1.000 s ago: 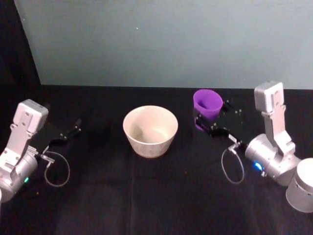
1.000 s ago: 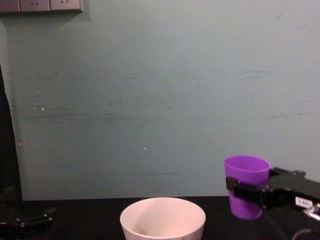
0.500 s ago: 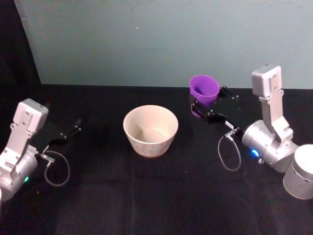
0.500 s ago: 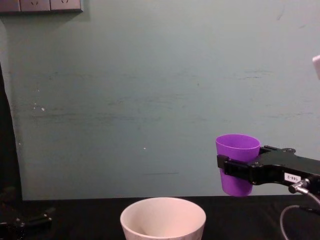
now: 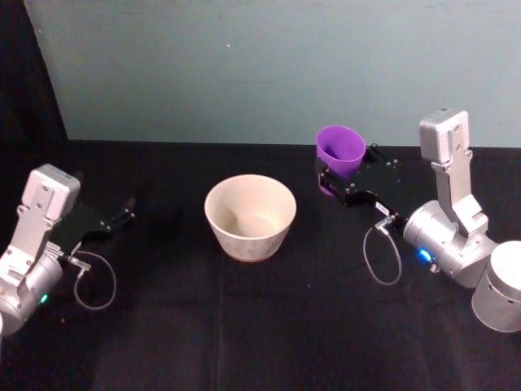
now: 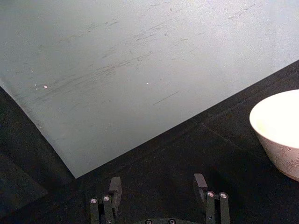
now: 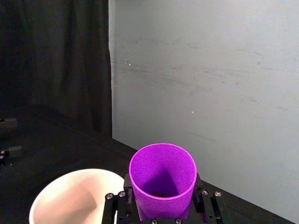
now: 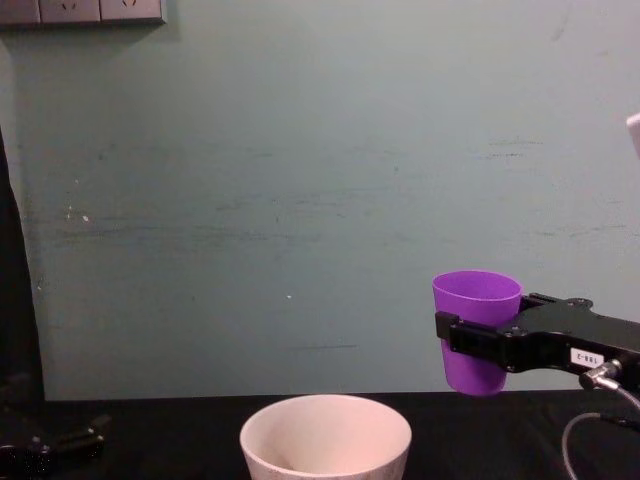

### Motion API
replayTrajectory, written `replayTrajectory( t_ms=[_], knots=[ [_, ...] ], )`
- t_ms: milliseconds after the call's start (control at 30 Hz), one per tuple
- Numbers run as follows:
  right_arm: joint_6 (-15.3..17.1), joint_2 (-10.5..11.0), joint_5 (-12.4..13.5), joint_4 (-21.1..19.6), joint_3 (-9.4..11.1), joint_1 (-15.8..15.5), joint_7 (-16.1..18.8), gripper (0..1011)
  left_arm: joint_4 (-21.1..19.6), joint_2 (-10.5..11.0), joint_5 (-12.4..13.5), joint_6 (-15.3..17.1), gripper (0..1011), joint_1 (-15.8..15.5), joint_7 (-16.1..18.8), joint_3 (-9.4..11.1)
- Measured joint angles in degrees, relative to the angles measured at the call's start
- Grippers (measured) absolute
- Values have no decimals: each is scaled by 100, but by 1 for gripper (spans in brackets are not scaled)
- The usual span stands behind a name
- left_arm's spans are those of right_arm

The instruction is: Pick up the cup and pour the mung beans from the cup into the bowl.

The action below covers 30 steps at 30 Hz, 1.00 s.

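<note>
Cup (image 5: 340, 150) is clamped roughly upright in my right gripper's (image 5: 346, 173) jaws, off the table (image 5: 244, 326), right of the bowl (image 5: 248, 236); mung beans (image 7: 161, 192) inside, pour not begun; left gripper (image 6: 159, 189) parked left, jaws apart.

Lab test bench: black-draped table (image 5: 244, 326), bare teal wall (image 5: 244, 65) (sockets (image 8: 80, 10) above).

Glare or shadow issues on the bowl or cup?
Left wrist view: the bowl is blown out white. Right wrist view: the cup is shadowed at the bottom, the beans just dark specks. Head view: the right gripper, shut on the cup, and the parked left gripper blend into the black cloth.
</note>
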Motion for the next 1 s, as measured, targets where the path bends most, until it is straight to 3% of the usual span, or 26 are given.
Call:
replayTrajectory(
  t_ms=[1000],
  knots=[
    [-16,10,10,-1,-5,-9,-3,724,0,0,0,0,1011,0,0,0]
  ],
)
